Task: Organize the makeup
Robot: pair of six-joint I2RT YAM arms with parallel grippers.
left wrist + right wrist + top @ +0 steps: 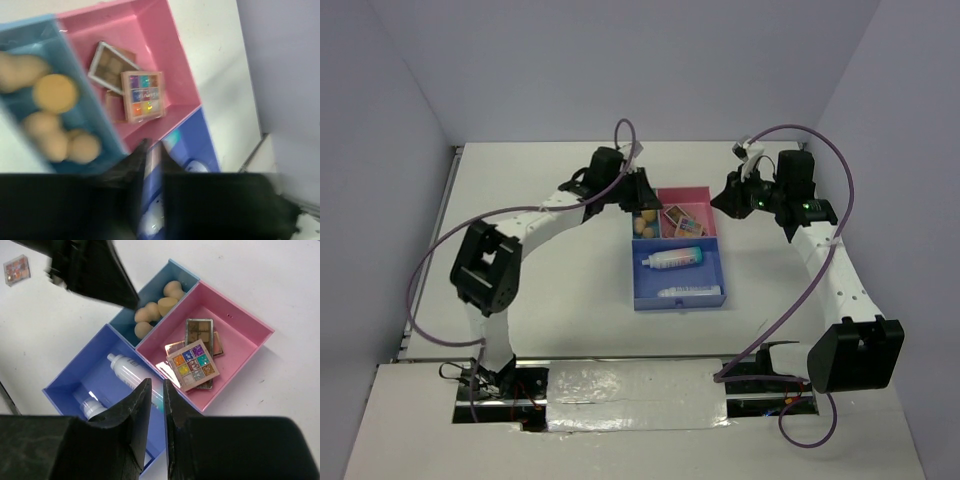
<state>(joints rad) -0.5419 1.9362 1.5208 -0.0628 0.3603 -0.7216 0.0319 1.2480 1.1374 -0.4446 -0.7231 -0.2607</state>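
Fingers of the left end effector (153, 152) are hanging over the tray (636, 285), drawn to a narrow slit and gripping nothing; beige sponges (55, 92) are sitting in the light-blue compartment below them; palettes (192, 365) are lying stacked in the pink compartment alongside. Nearer the arms, the gradient bottle (672, 258) and white tube (690, 292) are lying in the large blue compartment; the right end effector (156, 386) is hovering by the tray's right side, likewise narrow and empty.

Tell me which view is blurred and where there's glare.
Left wrist view: motion-blurred, the sponges smeared soft. Right wrist view: sharp, with bright reflections beside the multicolour palette. Top view: evenly lit, glare on the shiny strip at the near edge.
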